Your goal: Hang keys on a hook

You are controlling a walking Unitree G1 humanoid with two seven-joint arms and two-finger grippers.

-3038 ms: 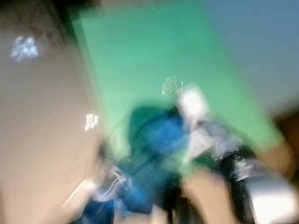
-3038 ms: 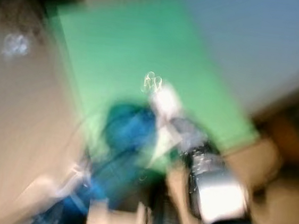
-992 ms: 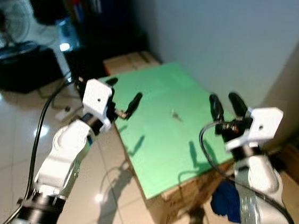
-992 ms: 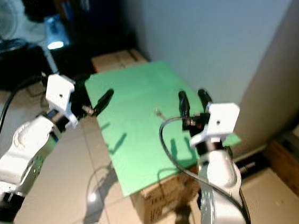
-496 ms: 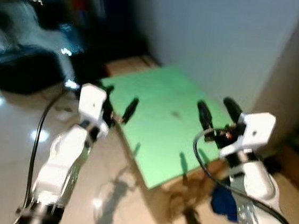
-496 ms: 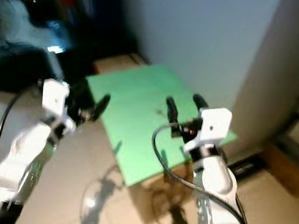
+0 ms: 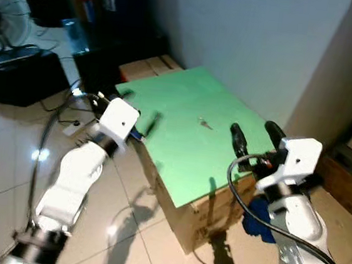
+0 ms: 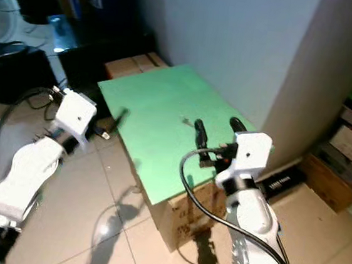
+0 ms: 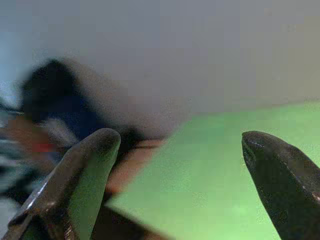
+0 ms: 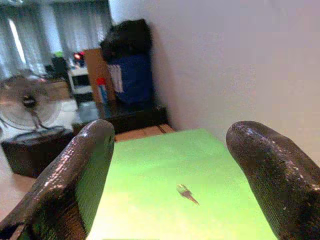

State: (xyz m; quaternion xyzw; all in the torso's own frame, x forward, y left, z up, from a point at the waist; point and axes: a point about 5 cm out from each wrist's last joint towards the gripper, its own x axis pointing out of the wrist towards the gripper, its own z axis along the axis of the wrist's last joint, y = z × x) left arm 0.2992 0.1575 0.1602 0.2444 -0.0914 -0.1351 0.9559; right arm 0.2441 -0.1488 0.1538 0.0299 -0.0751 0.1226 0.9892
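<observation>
Small metal keys [image 7: 205, 124] lie alone on the flat green sheet [image 7: 181, 139] over cardboard boxes, untouched.

Right gripper [image 7: 255, 137], at four o'clock from the keys and well apart, hovers over the sheet's near edge, fingers spread wide. Left gripper [image 7: 137, 114], at nine o'clock beside the sheet's edge, hangs open too. Grey floor fan [image 8: 0, 9] stands far off at ten o'clock.
</observation>
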